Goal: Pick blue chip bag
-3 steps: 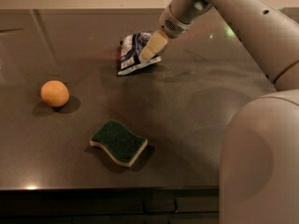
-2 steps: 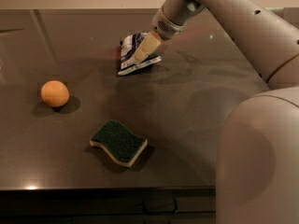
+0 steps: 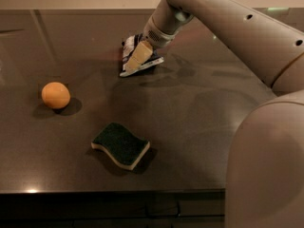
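Observation:
The blue chip bag [image 3: 128, 47] lies on the dark tabletop [image 3: 199, 108] at the far middle, dark blue with white patches, wrinkled. My gripper [image 3: 138, 58] comes down from the upper right on the cream arm and sits right over the bag's middle, covering much of it. The bag still rests on the table. Only the bag's left edge and lower right corner show around the gripper.
An orange ball [image 3: 55, 95] sits at the left. A green-topped sponge [image 3: 120, 145] lies near the front edge. My arm's large cream body [image 3: 266, 165] fills the right side of the view. The table's front edge runs along the bottom.
My gripper has moved left and slightly down, from the bag's right edge to over its middle. The bag, ball and sponge have not moved.

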### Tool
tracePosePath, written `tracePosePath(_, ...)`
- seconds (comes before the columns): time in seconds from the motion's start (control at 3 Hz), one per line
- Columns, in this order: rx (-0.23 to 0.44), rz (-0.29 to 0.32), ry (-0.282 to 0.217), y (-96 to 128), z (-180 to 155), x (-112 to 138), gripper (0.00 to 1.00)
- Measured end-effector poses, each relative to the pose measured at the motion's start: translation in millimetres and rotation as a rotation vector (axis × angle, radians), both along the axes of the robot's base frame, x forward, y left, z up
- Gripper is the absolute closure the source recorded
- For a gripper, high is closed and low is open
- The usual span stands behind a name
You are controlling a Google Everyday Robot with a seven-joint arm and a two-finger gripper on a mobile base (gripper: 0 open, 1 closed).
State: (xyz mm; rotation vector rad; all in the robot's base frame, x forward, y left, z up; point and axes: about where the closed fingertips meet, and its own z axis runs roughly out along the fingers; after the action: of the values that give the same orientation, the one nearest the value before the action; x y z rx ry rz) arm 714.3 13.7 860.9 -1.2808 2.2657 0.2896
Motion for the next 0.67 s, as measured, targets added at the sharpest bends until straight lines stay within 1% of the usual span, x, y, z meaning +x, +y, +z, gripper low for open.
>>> tracePosePath(0.33,-0.015,-0.019,-0.018,5.5,-11.2,2.5,0.00)
tracePosePath(0.67,-0.021,-0.028,-0.022,7.6,-19.2,6.7,0.18)
